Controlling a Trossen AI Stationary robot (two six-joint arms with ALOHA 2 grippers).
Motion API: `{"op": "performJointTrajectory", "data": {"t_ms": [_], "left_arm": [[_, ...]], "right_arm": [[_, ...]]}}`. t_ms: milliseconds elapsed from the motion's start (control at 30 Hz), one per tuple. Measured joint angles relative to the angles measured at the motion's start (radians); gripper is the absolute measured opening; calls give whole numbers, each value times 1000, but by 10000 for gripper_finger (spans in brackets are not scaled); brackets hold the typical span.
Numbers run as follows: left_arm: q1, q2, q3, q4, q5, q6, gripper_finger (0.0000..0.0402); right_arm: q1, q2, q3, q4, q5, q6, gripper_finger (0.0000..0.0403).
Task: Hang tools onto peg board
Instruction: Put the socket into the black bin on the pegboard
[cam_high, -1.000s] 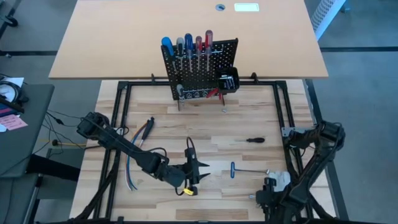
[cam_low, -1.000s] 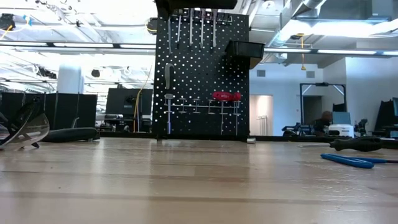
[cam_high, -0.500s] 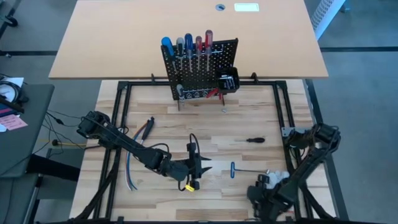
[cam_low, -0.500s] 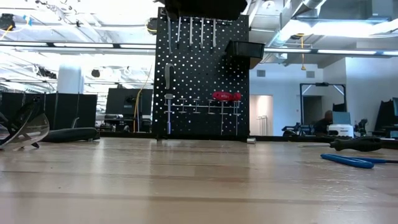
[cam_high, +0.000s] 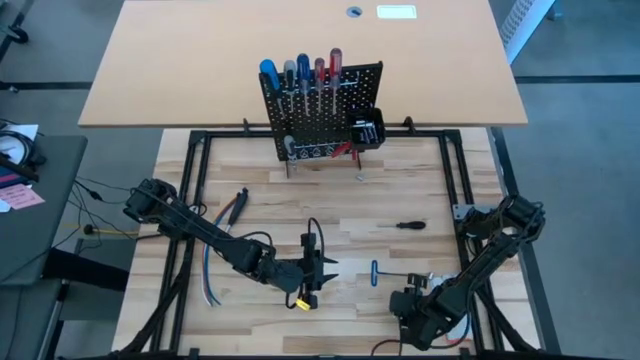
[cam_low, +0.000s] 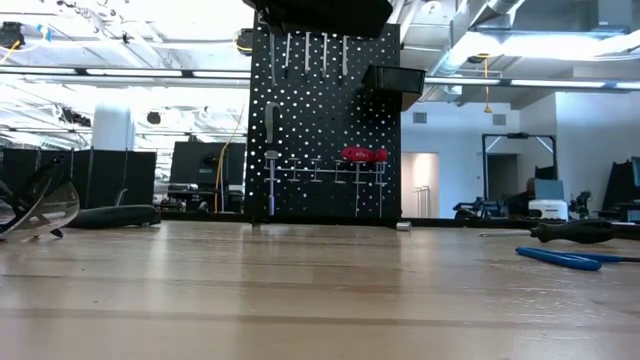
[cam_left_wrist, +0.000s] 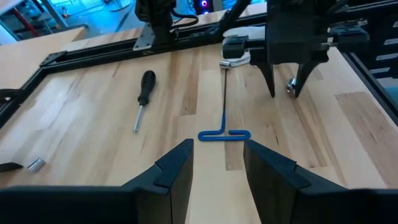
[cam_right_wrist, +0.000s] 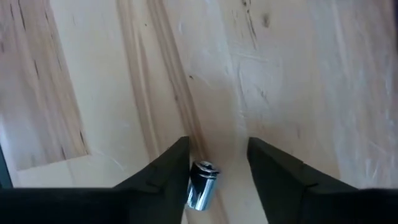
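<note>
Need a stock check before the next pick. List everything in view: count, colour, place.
Peg board: one, black, upright at the table's far edge.
Screwdrivers: five, blue, grey and red handles, hung along the board's top.
Pliers: one, red handles, hung low on the board.
Bin: one, black, on the board's right side.
Small screwdriver: one, black, flat on the table right of centre.
T-handle key: one, blue handle, between the two arms.
Metal sockets: two, silver, one between the right fingers, one on the table near the peg board.
Cables: one bundle, coloured, left side.
Left gripper: fingers open, facing the key.
Right gripper: fingers open astride a socket.
</note>
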Motion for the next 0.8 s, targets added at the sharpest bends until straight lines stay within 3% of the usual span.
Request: {"op": "performJointTrajectory", "data": {"t_ms": [300, 500, 700, 800], "left_arm": [[0, 0, 0, 15, -2, -10, 136], [-3, 0, 0, -63, -80, -82, 136], [-13, 0, 0, -83, -84, -120, 136], [-24, 0, 0, -83, -85, -126, 136]], "right_arm": [[16, 0, -40, 52, 19, -5, 79], [57, -15, -58, 66, 90, -38, 11], [16, -101, -66, -1, 9, -122, 6], [-9, -178, -63, -46, 39, -149, 5]]}}
